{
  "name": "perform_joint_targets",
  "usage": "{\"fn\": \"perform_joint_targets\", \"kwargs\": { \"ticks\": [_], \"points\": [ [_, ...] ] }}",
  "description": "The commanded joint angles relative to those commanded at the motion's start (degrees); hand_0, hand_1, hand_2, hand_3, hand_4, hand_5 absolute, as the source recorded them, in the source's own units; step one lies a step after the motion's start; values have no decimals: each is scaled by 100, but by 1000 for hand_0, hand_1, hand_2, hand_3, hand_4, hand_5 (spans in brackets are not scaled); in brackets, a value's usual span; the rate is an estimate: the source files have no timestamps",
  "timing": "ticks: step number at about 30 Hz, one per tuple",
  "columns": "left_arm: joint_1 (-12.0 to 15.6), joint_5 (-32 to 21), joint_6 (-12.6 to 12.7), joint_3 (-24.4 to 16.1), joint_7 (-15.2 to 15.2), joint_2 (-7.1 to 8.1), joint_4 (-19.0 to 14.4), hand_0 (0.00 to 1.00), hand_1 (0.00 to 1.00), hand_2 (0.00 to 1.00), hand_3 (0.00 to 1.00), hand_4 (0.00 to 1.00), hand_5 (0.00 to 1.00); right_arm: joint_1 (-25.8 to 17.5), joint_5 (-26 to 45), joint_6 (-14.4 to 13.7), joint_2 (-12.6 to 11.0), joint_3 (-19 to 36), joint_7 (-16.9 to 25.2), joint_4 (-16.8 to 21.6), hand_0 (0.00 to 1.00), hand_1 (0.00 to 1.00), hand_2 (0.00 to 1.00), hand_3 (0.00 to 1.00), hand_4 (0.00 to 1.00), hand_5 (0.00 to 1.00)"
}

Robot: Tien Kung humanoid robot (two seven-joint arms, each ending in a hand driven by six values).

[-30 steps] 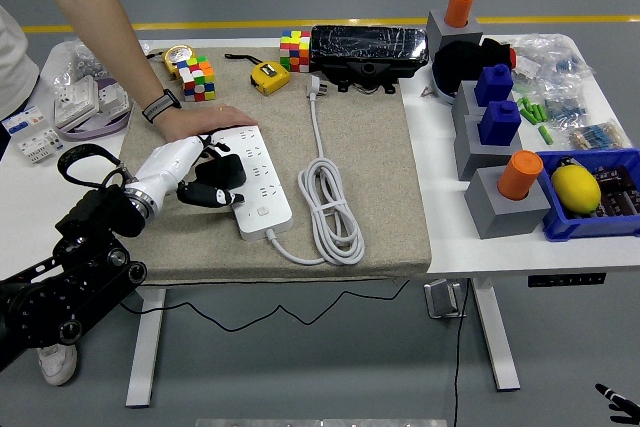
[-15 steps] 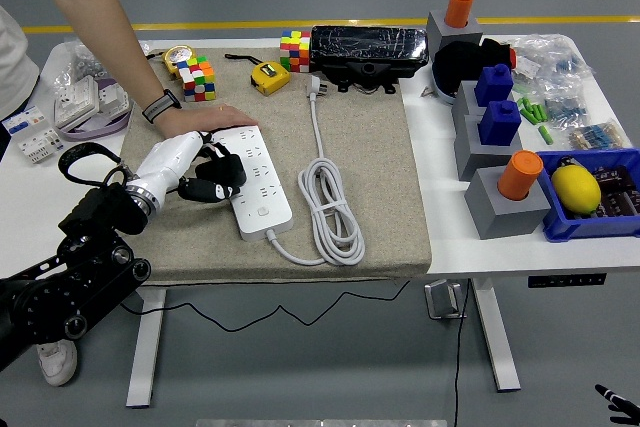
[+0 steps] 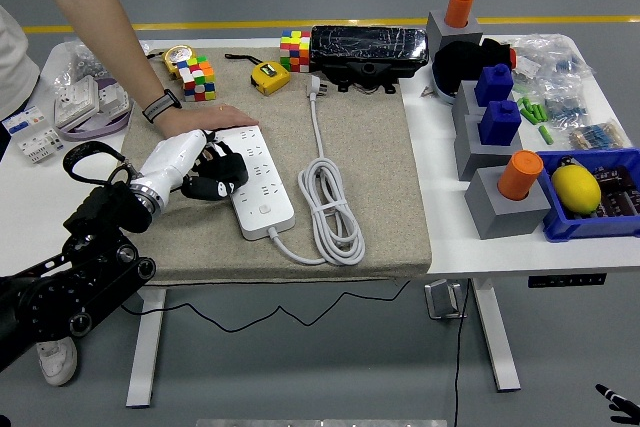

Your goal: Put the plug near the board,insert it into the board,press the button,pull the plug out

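At the far left, a person's hand (image 3: 205, 119) is laid flat on the far end of the white power strip (image 3: 255, 182), apparently to steady it. Just below it, the robot's left hand (image 3: 200, 172) is seen reaching in from the lower left, its fingers curled around a black plug (image 3: 222, 179), which is held at the left edge of the strip, over or against its sockets. Whether the pins are seated cannot be told from this view — the fingers hide the contact.

The strip lies on a beige mat (image 3: 370, 197); its own white cable (image 3: 330, 202) is coiled to the right, and the white plug (image 3: 313, 87) at its end lies unconnected near the mat's far edge.

Judged from this, the first step is done: the plug has been brought to the board. Insertion appears to be under way or only just completed. The strip's button at its near end is untouched, so pressing it and pulling the plug out are left.

Only the fingertips of the right hand are in view, at the bottom right corner.
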Motion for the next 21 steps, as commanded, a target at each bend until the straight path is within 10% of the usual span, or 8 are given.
{"fn": "perform_joint_targets", "kwargs": {
  "ticks": [21],
  "points": [
    [29, -365, 415, -54, -301, 4, 49, 275, 349, 344, 433, 671, 2, -3, 0, 3, 4, 4, 10, 4, 647, 644, 623, 549, 982, 535]
  ]
}}
